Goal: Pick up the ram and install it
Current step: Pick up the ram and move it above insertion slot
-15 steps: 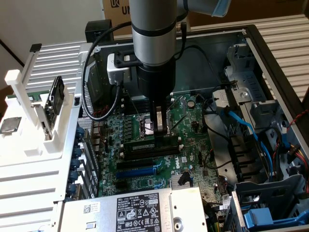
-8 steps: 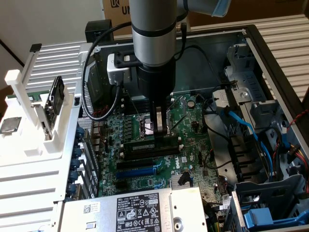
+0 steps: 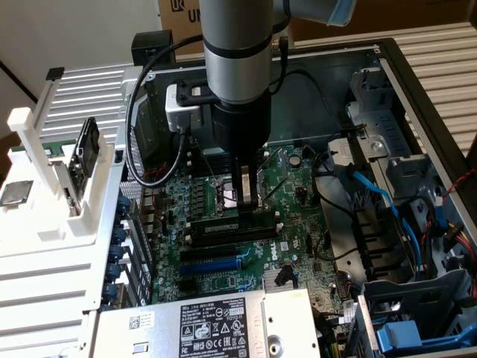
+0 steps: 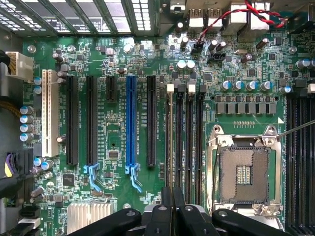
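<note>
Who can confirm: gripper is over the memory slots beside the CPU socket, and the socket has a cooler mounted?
No cooler. The wrist view shows the CPU socket bare, contacts exposed. The gripper is over the memory slots beside it, as you say.

Brown cardboard box (image 3: pixel 417 19) behind, white ribbed panels (image 3: pixel 440 52) either side

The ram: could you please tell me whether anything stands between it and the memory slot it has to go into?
Nothing visible does. The ram lies along the memory slots, right beneath the pincer, with no cable or part across it. Whether it is fully seated cannot be told.
</note>
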`<move>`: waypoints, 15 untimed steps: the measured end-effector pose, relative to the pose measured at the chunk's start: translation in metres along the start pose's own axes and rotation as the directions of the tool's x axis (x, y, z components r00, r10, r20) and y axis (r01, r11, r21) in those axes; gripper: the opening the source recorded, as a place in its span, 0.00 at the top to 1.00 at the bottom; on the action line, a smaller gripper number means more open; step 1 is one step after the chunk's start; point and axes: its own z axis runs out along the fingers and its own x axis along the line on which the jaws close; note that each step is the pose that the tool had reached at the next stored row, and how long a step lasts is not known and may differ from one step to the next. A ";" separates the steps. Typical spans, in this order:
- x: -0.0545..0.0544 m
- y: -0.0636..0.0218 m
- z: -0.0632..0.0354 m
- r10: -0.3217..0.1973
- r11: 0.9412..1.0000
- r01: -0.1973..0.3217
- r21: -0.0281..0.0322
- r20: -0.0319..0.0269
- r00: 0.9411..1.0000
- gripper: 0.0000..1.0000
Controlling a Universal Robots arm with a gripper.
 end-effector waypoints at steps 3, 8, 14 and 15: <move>0.000 0.0000 0.0002 0.000 1.000 0.000 0.000 0.000 1.000 0.88; 0.000 0.0000 0.0019 0.000 1.000 0.000 0.000 0.000 1.000 0.88; 0.000 0.0000 0.0047 0.000 1.000 0.000 0.000 -0.001 1.000 0.88; 0.000 0.0000 0.0049 0.000 1.000 0.000 0.000 -0.001 1.000 0.88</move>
